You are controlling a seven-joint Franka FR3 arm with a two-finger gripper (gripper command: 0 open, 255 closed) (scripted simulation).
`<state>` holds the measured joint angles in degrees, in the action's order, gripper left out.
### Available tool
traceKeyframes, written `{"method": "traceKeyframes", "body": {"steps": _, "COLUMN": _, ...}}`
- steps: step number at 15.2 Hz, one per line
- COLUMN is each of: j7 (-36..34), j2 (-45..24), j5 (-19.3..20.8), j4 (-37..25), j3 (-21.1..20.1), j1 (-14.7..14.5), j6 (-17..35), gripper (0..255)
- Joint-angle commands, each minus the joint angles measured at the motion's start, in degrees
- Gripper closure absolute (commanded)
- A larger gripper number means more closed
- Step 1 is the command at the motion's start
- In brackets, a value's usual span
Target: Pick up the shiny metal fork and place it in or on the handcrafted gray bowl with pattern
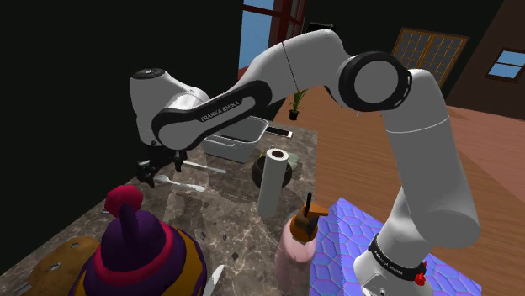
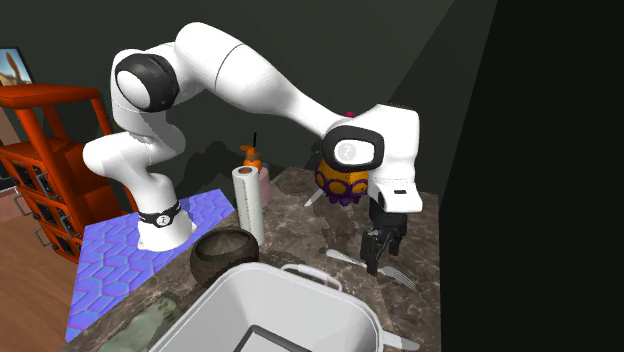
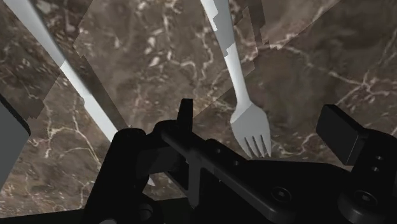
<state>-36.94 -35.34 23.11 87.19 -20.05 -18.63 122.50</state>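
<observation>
The pincer [image 3: 179, 135] stands apart above the flat fork [image 3: 250, 124]; closing off-centre, it may catch the neighbouring utensil [image 3: 89, 98] instead

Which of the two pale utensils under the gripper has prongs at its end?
The fork: its broad end splits into tines. The other utensil shows only a plain straight shaft.

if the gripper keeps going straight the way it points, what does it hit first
Most likely the fork, its tines lying between the open fingers of the gripper; otherwise the marbled countertop. Depth is unclear.
</observation>
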Motion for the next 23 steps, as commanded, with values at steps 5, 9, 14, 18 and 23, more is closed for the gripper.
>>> {"method": "traceKeyframes", "body": {"steps": 5, "j7": -0.3, "j2": -1.6, "j5": 0.7, "j4": 0.3, "j3": 0.5, "j1": 0.0, "j6": 1.9, "gripper": 0}}
{"method": "traceKeyframes", "body": {"steps": 9, "j7": -0.3, "j2": -1.6, "j5": 0.7, "j4": 0.3, "j3": 0.5, "j1": 0.0, "j6": 1.9, "gripper": 0}}
{"method": "traceKeyframes", "body": {"steps": 14, "j7": -0.3, "j2": -1.6, "j5": 0.7, "j4": 0.2, "j3": 0.5, "j1": 0.0, "j6": 1.9, "gripper": 255}}
{"method": "traceKeyframes", "body": {"steps": 18, "j7": -0.3, "j2": -1.6, "j5": 0.7, "j4": 0.3, "j3": 0.5, "j1": 0.0, "j6": 1.9, "gripper": 255}}
{"method": "traceKeyframes", "body": {"steps": 23, "j7": 0.2, "j2": -0.5, "j5": 0.1, "j4": -0.3, "j3": 0.1, "j1": 0.1, "j6": 0.3, "gripper": 255}}
